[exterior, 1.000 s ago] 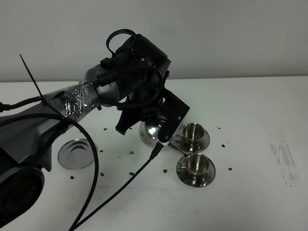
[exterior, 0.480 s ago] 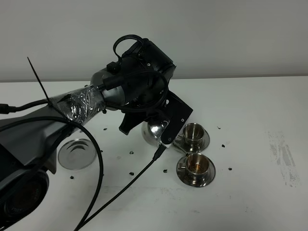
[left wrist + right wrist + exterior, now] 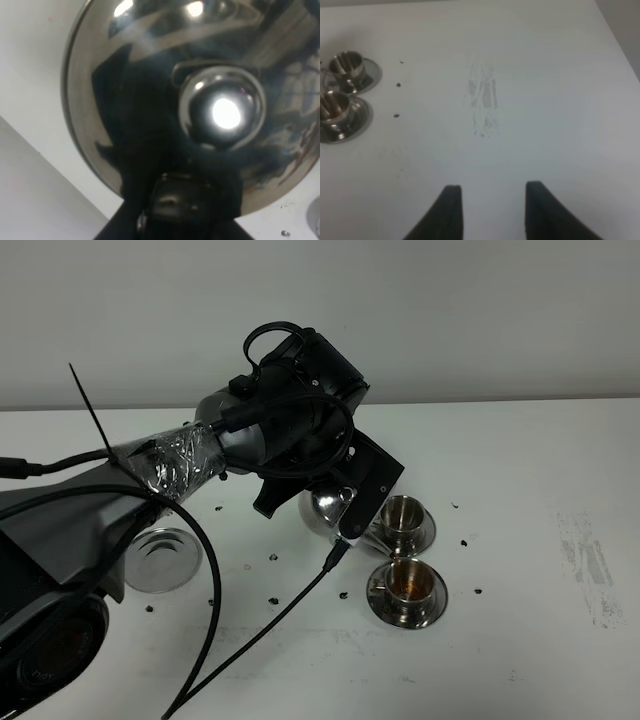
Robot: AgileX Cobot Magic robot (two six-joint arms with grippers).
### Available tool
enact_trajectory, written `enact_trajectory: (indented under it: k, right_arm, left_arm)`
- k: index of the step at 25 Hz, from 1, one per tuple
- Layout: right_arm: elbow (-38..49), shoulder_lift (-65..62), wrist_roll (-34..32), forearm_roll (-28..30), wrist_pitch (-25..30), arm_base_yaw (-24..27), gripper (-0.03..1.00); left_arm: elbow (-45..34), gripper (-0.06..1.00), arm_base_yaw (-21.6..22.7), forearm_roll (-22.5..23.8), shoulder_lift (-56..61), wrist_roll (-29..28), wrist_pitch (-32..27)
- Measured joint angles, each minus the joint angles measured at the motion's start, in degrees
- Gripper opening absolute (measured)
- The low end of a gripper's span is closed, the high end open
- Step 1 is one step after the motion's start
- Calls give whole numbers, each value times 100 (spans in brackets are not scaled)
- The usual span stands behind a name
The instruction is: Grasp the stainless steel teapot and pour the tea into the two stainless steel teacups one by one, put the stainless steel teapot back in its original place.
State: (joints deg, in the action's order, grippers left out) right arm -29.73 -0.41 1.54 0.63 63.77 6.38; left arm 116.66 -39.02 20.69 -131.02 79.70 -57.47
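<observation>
I see the left end effector (image 3: 352,502) closed on the stainless steel teapot (image 3: 325,512). It holds the pot just to the left of the farther teacup (image 3: 403,516). The nearer teacup (image 3: 405,583) stands just in front of that cup, with brown liquid inside. The right end effector (image 3: 492,195) is well to the right of the farther teacup, high over the table (image 3: 545,75). Its fingers are somewhat apart and hold nothing.

Diffuse, even overhead light, soft shadows on the white table (image 3: 520,640); hard glare on the stainless steel teapot (image 3: 150,60), close-up blurred; right wrist view soft.
</observation>
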Motion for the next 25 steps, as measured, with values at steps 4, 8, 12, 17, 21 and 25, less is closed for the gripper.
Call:
enact_trajectory:
  k: [4,8,12,17,21,25]
  right_arm:
    - [0,0,0,0,0,0,29]
    - [0,0,0,0,0,0,29]
    - [0,0,0,0,0,0,29]
    - [0,0,0,0,0,0,29]
    - [0,0,0,0,0,0,29]
    - [0,0,0,0,0,0,29]
  left_arm:
    - [0,21,-34,105,0,-6,26]
    - [0,21,-106,137,0,-6,49]
    - [0,21,-171,200,0,-13,78]
    - [0,21,-197,269,0,-13,78]
    - [0,21,-215,282,0,-13,78]
    - [0,21,-234,386,0,-18,85]
